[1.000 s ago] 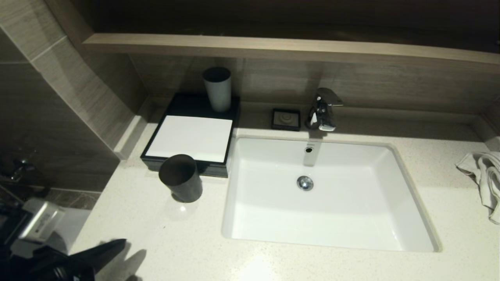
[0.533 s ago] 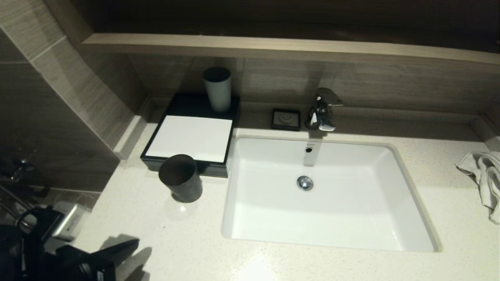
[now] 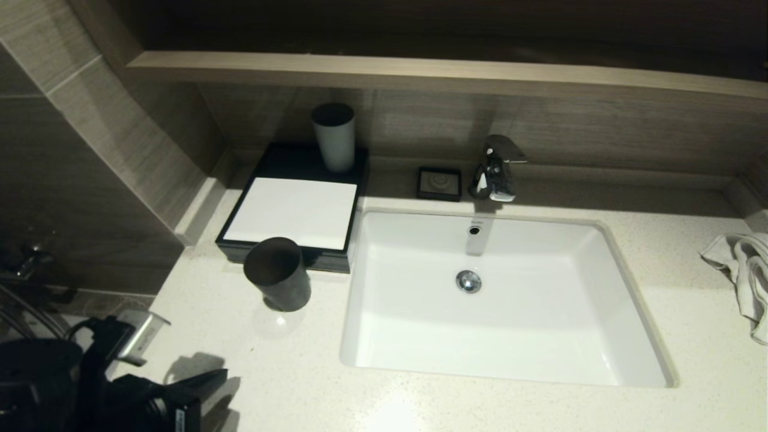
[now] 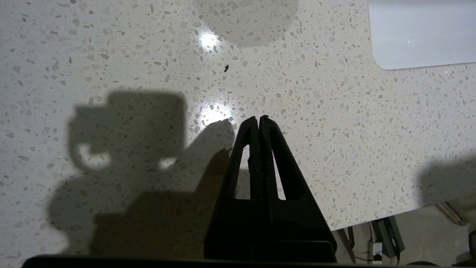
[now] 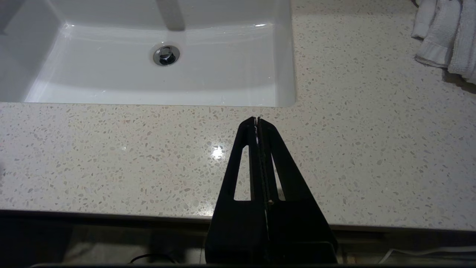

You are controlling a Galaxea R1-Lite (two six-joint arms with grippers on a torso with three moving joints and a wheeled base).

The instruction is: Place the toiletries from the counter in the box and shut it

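The box (image 3: 292,211), black with a white top panel, lies at the back left of the counter (image 3: 288,372), and its front drawer looks closed. No sachets show in any view. My left gripper (image 3: 221,377) is shut and empty at the counter's front left corner, well in front of the box; the left wrist view shows it (image 4: 259,118) over bare speckled stone. My right gripper (image 5: 256,119) is shut and empty over the counter's front edge, before the sink (image 5: 286,74). It is out of the head view.
A black cup (image 3: 277,273) stands against the box's front. A grey cup (image 3: 333,137) stands on the box's back part. A small black soap dish (image 3: 440,182) and a faucet (image 3: 495,168) sit behind the white sink (image 3: 540,336). A white towel (image 3: 744,276) lies far right.
My left arm has moved down over the counter's front left corner. Nothing else has moved.
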